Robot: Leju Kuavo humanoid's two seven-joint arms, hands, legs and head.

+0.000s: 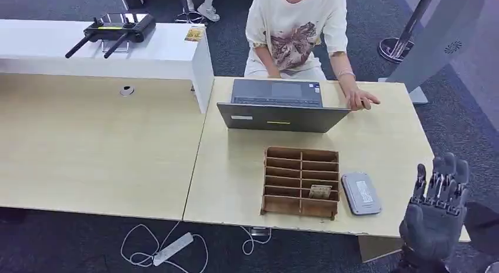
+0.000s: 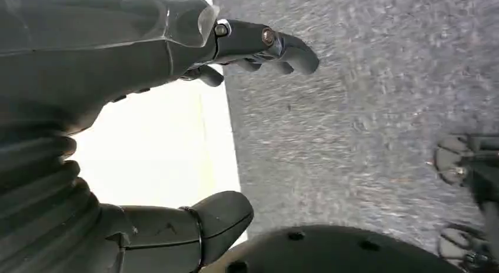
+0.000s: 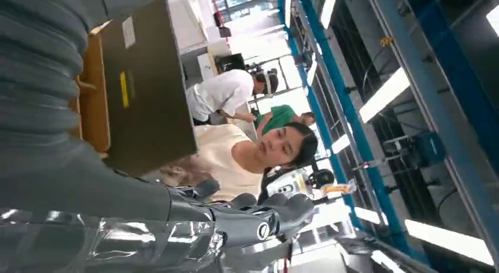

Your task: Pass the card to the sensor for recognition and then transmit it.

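Note:
A small tan card [image 1: 320,191] lies in a front compartment of the wooden divider box [image 1: 300,181] on the table. Just right of the box sits the flat grey sensor [image 1: 361,193]. My right hand [image 1: 436,208] is raised off the table's front right corner, fingers apart and pointing up, holding nothing; it is right of the sensor and touches neither it nor the box. The right wrist view shows the same hand [image 3: 176,220] empty before the laptop's back [image 3: 147,90]. My left hand [image 2: 106,67] hangs beside a pale table edge over grey carpet, fingers loosely apart and empty.
An open grey laptop [image 1: 276,105] stands behind the box, and a person seated across the table rests a hand [image 1: 360,99] beside it. A white counter with a black controller [image 1: 115,30] is at the back left. A power strip [image 1: 172,248] lies on the floor.

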